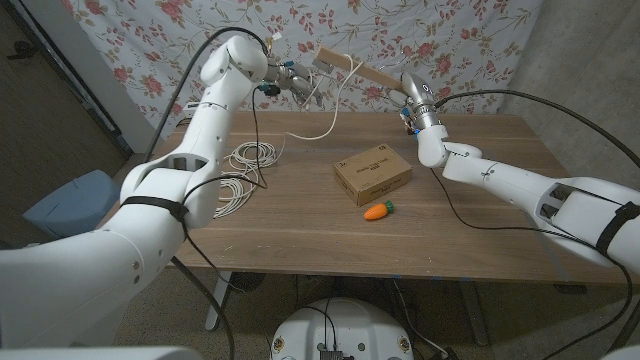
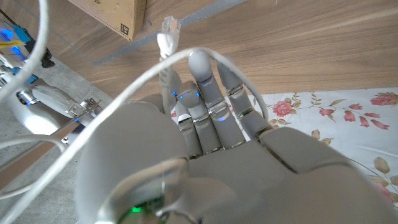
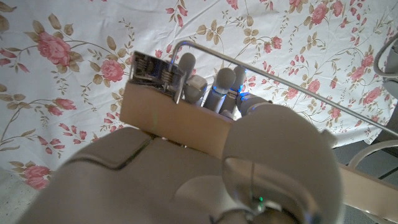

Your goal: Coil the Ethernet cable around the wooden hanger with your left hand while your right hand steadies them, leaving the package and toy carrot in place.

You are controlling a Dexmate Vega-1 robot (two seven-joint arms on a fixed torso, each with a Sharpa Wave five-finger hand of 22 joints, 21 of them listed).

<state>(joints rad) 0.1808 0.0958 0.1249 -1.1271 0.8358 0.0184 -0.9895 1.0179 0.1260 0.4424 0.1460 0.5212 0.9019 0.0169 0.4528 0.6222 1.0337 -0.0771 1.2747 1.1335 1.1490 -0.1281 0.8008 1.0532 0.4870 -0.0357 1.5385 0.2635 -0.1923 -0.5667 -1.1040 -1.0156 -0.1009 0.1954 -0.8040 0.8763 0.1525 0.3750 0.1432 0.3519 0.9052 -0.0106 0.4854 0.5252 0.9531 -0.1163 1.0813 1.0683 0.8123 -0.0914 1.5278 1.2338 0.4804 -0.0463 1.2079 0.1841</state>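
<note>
My two arms are glossy white shells of rounded segments, banded in black at the joints, with thin black cables running along them. The left hand (image 2: 205, 118) and right hand (image 3: 217, 93) have silver-grey metallic fingers lit with small blue lights; a green light glows at each wrist.

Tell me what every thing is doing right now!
Wooden hanger: up in the air, held by the right hand.
Ethernet cable: one end lifted by the left hand, part looped over the hanger, the rest piled on the table.
Package: closed, lying on the table.
Toy carrot: lying beside the package.
</note>
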